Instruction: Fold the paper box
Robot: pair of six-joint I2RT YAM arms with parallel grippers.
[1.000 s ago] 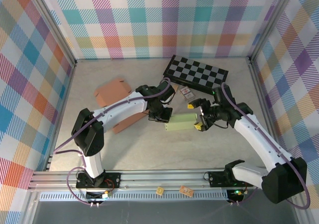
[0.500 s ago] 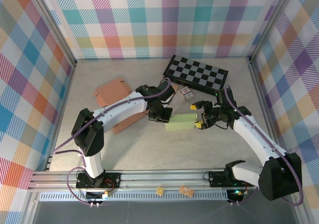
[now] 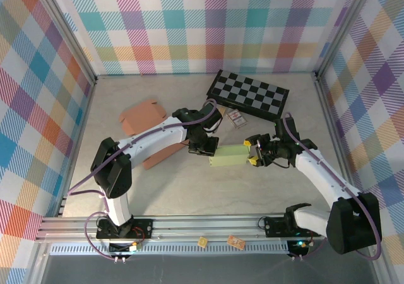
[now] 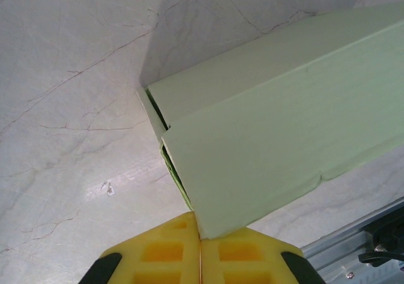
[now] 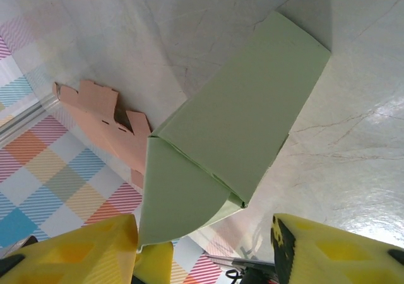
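I log the green box (image 4: 284,132) as smooth matt paperboard. Tabletop (image 4: 63,76): pale veined stone look, slight sheen with soft reflections. Brown flat (image 5: 104,123): matt cardboard. Rail (image 3: 189,223) at near edge: brushed metal.

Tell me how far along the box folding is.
Done: the green box is formed as a rectangular sleeve, held above the table. In hand: the left fingers are shut on one end's corner; the right fingers are open around the other end. Left to do: the right end's rounded flap sticks out untucked, and the left end shows a gap.
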